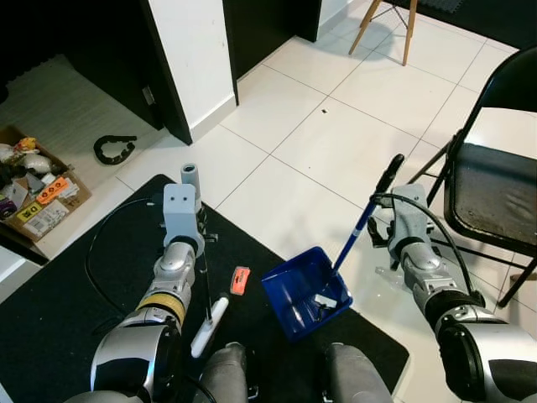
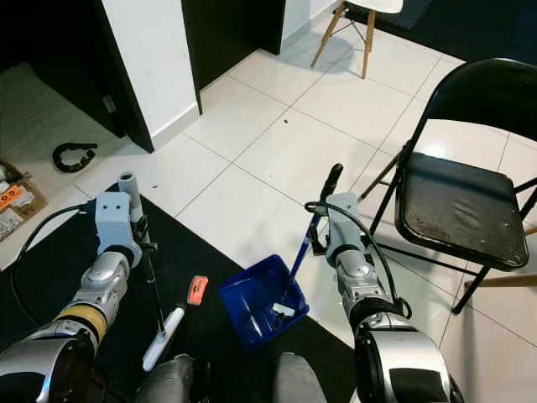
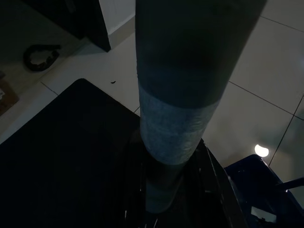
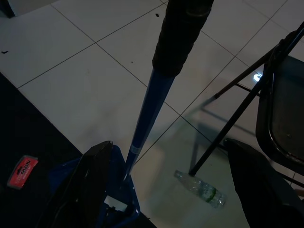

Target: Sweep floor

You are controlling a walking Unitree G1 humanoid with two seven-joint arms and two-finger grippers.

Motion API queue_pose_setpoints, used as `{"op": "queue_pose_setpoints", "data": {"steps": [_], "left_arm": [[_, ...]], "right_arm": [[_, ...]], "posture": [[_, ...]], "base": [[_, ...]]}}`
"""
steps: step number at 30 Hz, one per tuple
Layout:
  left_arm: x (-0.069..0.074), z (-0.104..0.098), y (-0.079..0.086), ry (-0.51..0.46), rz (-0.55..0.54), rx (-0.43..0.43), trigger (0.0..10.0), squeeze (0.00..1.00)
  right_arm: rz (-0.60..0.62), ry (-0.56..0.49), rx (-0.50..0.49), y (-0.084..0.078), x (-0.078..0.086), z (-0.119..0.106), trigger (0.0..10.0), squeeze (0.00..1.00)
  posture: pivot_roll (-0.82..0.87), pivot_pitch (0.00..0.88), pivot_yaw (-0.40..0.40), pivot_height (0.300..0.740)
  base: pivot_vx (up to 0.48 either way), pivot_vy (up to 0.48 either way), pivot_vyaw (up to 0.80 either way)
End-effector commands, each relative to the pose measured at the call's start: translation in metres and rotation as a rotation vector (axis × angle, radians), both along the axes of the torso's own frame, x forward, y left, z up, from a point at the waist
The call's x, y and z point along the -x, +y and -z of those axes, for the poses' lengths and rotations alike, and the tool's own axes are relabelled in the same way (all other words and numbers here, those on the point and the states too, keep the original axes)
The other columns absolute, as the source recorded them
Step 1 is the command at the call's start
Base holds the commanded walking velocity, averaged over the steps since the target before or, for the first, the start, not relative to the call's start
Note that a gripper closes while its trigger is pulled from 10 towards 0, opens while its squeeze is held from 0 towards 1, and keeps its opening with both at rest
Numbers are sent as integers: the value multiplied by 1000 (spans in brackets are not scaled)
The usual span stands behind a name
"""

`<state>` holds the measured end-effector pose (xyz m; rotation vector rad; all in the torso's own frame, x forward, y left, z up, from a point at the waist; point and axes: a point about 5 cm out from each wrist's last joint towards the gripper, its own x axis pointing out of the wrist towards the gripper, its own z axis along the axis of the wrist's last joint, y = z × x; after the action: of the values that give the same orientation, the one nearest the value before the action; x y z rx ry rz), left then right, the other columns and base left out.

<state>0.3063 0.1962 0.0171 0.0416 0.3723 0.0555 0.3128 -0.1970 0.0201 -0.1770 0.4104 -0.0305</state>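
Mid-sweep on a black mat [image 1: 67,311] at the edge of a white tile floor [image 1: 319,143]. Left gripper [image 1: 201,239] closed round the thick grey handle of the broom [image 1: 207,323], white brush head down on the mat. Right gripper [image 4: 166,145] at the blue handle of the dustpan [image 1: 294,294], black fingers [image 4: 92,185] spread wide to either side of it with no pinch to be seen. Pan resting at the mat's edge, mouth towards the broom, a white scrap [image 1: 325,300] already inside. Small orange tag [image 1: 240,280] lying on the mat between brush and pan, just beside the pan's lip.

Best done, by the look of it, with a short low stroke: bring the brush behind the tag, keep the bristles flat on the mat, draw straight at the pan's mouth. Hold the pan's lip hard against the mat so nothing slips beneath, and firm up the right-hand hold first. Mind the folding chair [image 1: 491,197] close on the right.

Hard to judge from the head cameras: how the left fingers sit on the handle, and whether the lip truly touches the mat. Left wrist picture dim, mostly broom handle. Clear plastic bottle [image 4: 199,189] on the tiles by the chair's legs, its far end faint. Print on the tag partly readable.
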Motion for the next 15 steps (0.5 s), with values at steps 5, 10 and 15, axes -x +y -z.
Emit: {"op": "queue_pose_setpoints", "data": {"steps": [5, 10, 15], "left_arm": [[19, 24, -11, 111, 1, 45, 10000, 0], [19, 24, -10, 110, 1, 48, 10000, 0], [19, 24, -9, 109, 1, 49, 10000, 0]], "right_arm": [[3, 15, -4, -4, 4, 4, 10000, 0], [2, 13, -3, -4, 4, 3, 10000, 0], [1, 13, -4, -3, 3, 3, 10000, 0]], "posture": [[-37, 62, -41, 740], [-45, 67, -36, 740], [-43, 63, -37, 740]], "base": [[0, 0, 0], [0, 0, 0], [0, 0, 0]]}}
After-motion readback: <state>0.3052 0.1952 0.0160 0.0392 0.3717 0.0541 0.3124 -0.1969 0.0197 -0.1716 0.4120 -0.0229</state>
